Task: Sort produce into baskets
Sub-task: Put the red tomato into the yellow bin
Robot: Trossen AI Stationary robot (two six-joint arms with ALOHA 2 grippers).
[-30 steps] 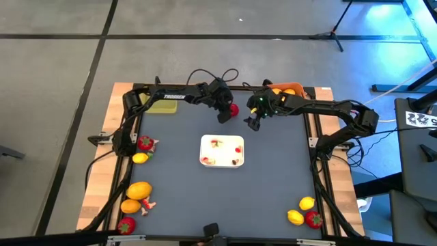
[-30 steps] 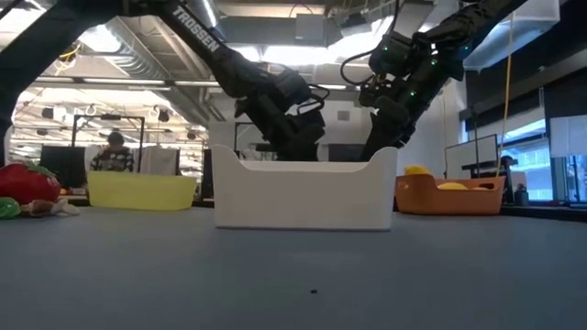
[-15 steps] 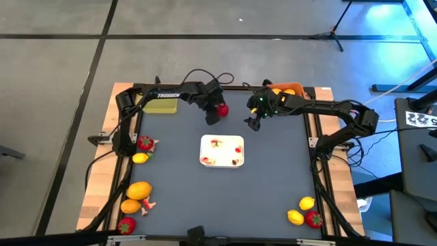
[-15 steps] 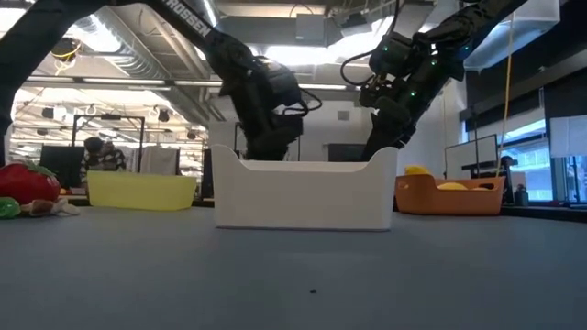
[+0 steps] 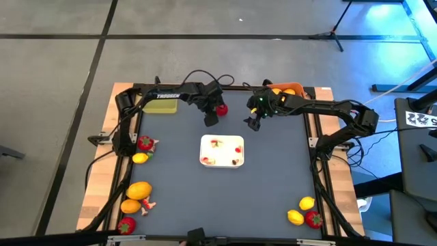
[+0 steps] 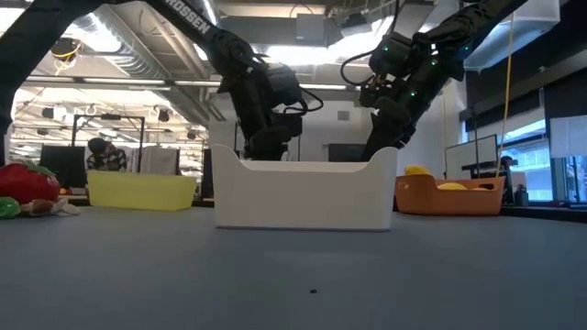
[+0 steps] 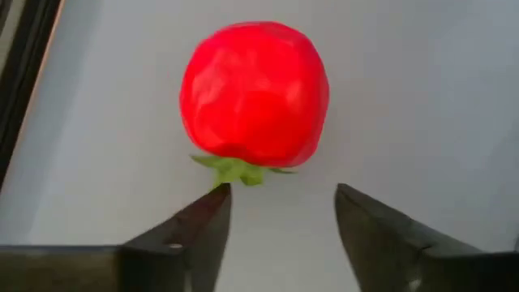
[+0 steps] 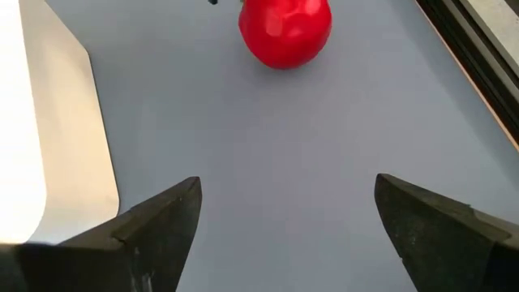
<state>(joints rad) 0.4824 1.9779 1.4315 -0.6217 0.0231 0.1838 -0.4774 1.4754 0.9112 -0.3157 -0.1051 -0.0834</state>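
Red and round, a strawberry (image 7: 255, 93) lies on the grey table (image 5: 273, 184) just in front of my left pincer (image 5: 210, 116). My two dark fingers (image 7: 190, 235) stand apart, with a gap between them that is a little narrower than the fruit. They do not touch it. Its green leaf end points toward me, and the fruit is free on the mat beyond my fingertips. I hold nothing.

From above, the same strawberry (image 5: 221, 108) sits just beside my left pincer, on the side toward my other arm. My right pincer (image 5: 252, 123) is near, on the far side of the fruit, and its fingers (image 8: 154, 223) are spread wide with nothing between them. From its wrist I see the strawberry (image 8: 285, 31) ahead of it, well beyond the fingertips, and the edge of the white tray (image 8: 32, 154) beside one finger.

The white tray (image 5: 222, 151) lies near both pincers, in the middle of the table. The yellow-green basket (image 5: 161, 106) is behind my left arm, at the back edge. The orange basket (image 5: 290, 89) is behind my right arm, also at the back edge, with yellow fruit in it.

More produce lies far from my pincers: a red piece (image 5: 145, 143) and a yellow piece (image 5: 139, 158) at the left side, and others (image 5: 139, 190) at the front left corner. Three more pieces (image 5: 304, 212) lie at the front right corner.
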